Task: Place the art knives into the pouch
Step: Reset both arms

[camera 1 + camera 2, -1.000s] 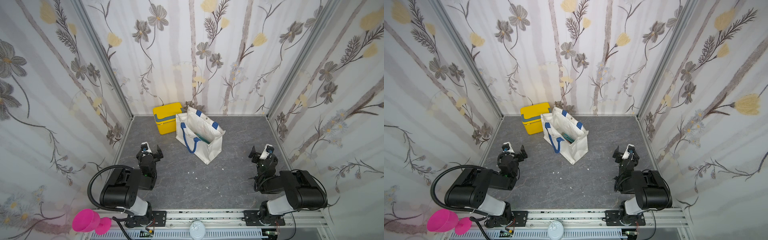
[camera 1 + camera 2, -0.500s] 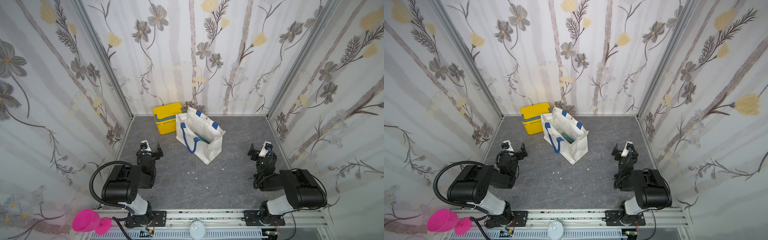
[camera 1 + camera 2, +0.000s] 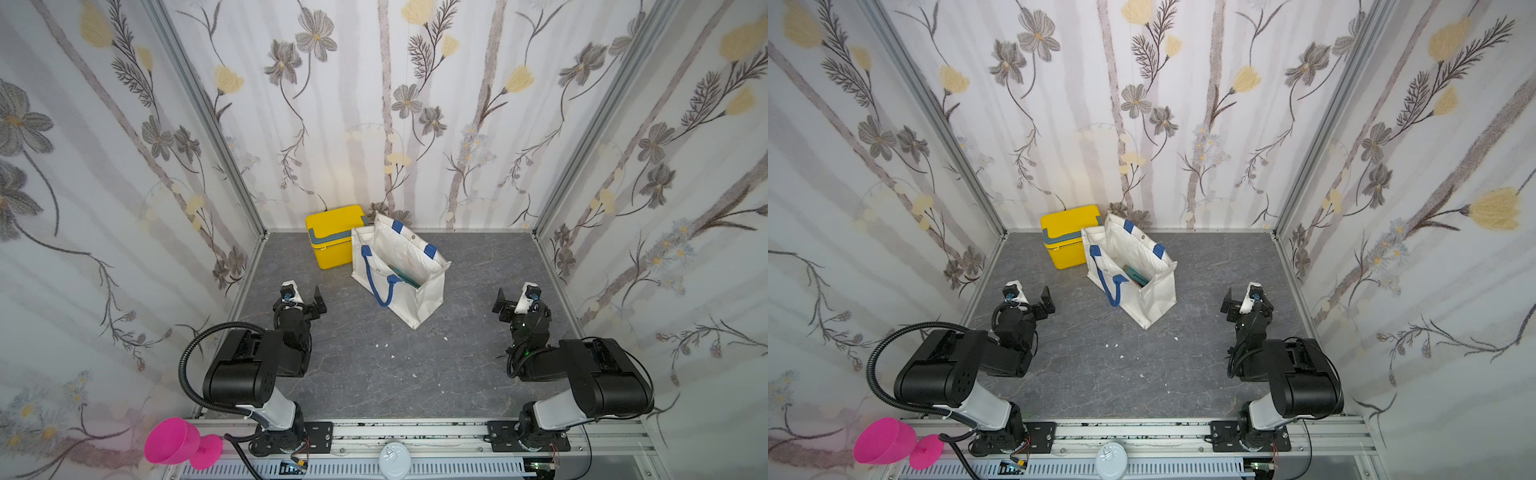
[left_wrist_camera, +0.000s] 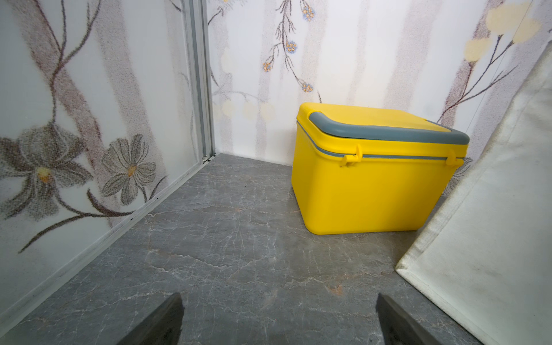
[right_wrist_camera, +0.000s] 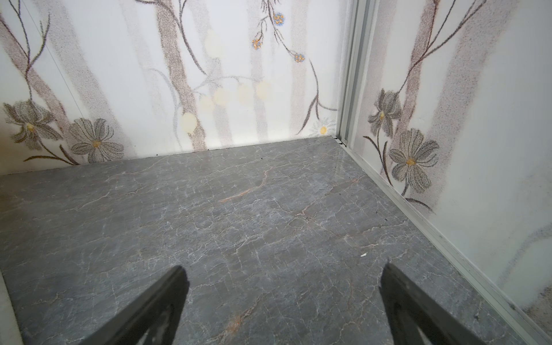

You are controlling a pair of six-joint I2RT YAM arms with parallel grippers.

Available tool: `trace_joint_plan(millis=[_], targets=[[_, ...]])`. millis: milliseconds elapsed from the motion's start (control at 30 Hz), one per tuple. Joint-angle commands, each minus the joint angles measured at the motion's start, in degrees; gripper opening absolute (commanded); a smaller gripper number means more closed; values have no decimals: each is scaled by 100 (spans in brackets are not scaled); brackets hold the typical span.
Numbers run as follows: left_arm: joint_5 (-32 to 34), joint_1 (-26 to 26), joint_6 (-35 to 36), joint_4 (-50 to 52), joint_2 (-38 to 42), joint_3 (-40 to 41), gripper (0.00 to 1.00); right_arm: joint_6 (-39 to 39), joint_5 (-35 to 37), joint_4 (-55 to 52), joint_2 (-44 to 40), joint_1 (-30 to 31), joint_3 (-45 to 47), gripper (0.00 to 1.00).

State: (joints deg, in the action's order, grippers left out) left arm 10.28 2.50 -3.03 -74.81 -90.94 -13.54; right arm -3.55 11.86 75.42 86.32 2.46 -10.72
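Observation:
The pouch (image 3: 419,291) (image 3: 1152,297), a white canvas tote with blue handles, stands open at mid-back of the grey floor; its side shows in the left wrist view (image 4: 493,239). A teal flat thing (image 3: 405,277) (image 3: 1135,276) lies inside its mouth; I cannot tell whether it is the art knife. No art knife shows on the floor. My left gripper (image 3: 303,297) (image 3: 1030,300) (image 4: 277,301) hovers low to the left of the pouch, open and empty. My right gripper (image 3: 515,301) (image 3: 1241,303) (image 5: 283,268) is open and empty at the right, over bare floor.
A yellow box with a grey handle (image 3: 332,237) (image 3: 1069,239) (image 4: 373,179) stands against the back wall, touching the pouch's left side. Floral walls close three sides. Small white crumbs (image 3: 382,345) dot the floor's middle. A pink cup (image 3: 178,442) sits outside the front rail.
Both grippers have shifted slightly and turned a little near their arm bases, staying open. The pouch and yellow box have not moved.

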Motion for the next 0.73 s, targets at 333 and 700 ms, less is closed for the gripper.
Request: trace_joint_plan(millis=[333, 700], targets=[[-35, -13, -14, -146, -16, -55, 100, 89, -34, 69, 25, 9, -40, 100], [-19, -13, -9, -183, -12, -36, 100, 91, -31, 69, 16, 9, -35, 100]])
